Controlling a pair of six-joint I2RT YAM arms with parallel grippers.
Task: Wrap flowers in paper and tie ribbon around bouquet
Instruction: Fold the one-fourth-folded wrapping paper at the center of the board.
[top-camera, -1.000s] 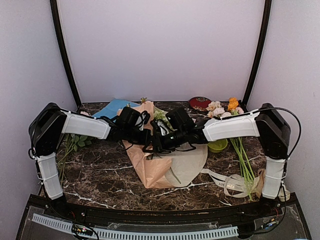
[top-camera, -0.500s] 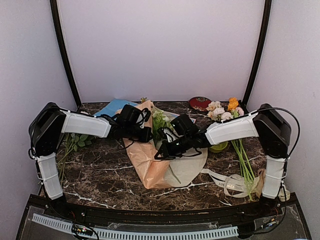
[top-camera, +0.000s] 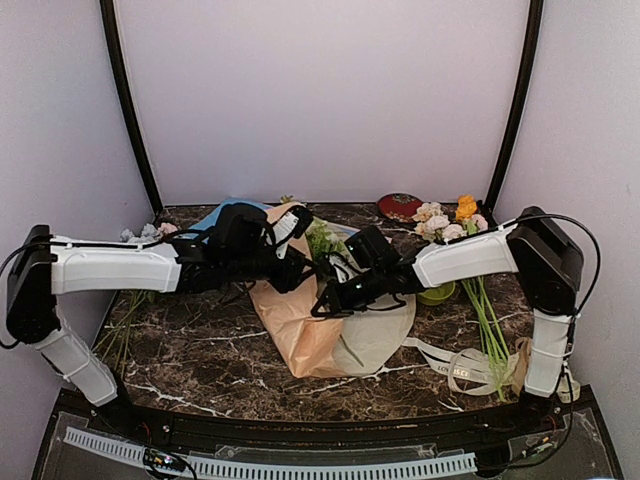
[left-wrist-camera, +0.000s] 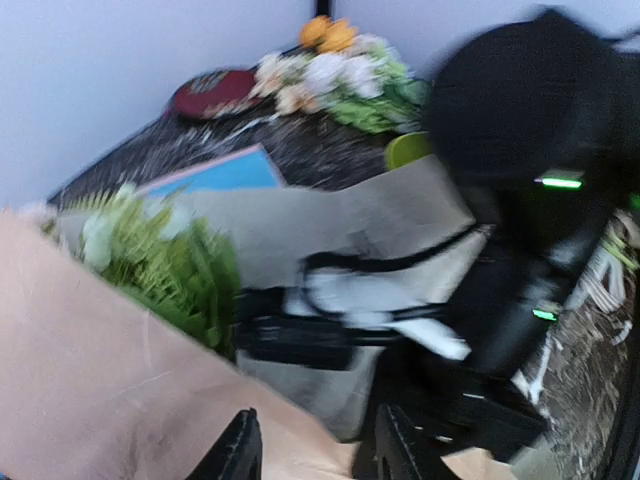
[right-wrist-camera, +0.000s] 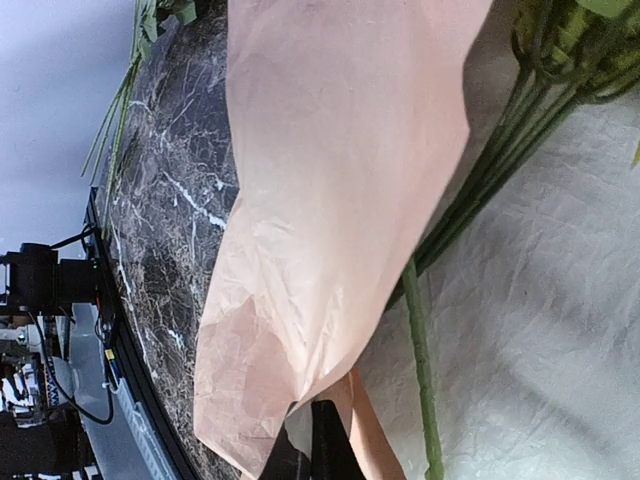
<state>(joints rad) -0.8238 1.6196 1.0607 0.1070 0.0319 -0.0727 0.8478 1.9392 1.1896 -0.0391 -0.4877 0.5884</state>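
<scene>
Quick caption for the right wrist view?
Tan paper flap draped over green stems on its paler side, marble table beside.

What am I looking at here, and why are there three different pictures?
This is a robot with two arms, a left arm and a right arm, fixed at the near edge of a marble table. The wide picture comes from a fixed camera above and behind them. The other two come from small cameras on each wrist, looking along that arm's own fingers. In the middle lies tan paper with the flowers on it. The right gripper is shut, pinching the paper's edge. The left gripper is open over the paper and seems to hold nothing. On the right lie a cream ribbon and another bunch with an orange bloom. A blue sheet lies at the back.
</scene>
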